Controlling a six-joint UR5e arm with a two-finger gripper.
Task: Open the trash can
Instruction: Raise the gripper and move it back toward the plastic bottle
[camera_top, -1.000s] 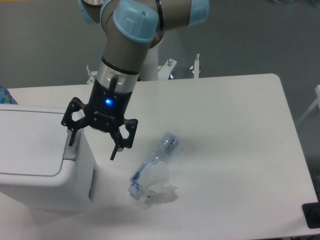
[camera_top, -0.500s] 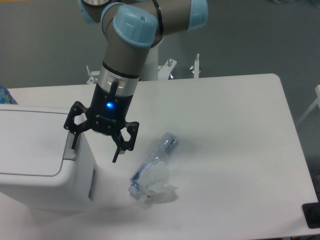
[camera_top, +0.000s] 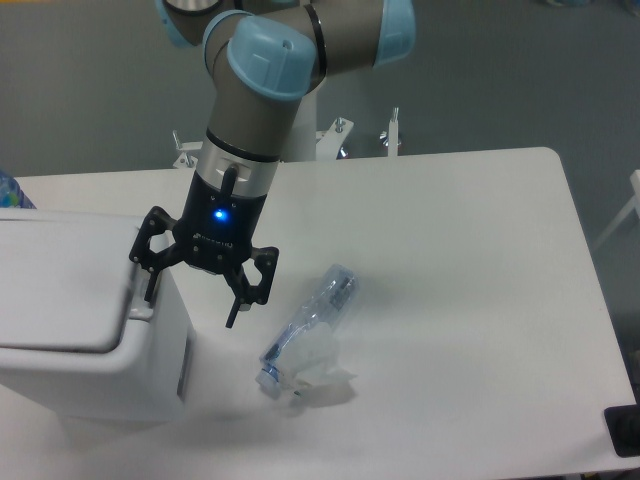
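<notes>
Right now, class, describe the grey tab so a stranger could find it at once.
Start at the trash can, the big white box on the table's left edge. On its right rim, beside the lid, sits the grey tab, just under the open claw's left finger: the only grey patch there.

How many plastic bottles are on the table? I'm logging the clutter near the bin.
1. A crushed clear bottle lies on the white table, right of the trash can and just beyond the tool. Others could be hidden behind the arm or bin.
</notes>
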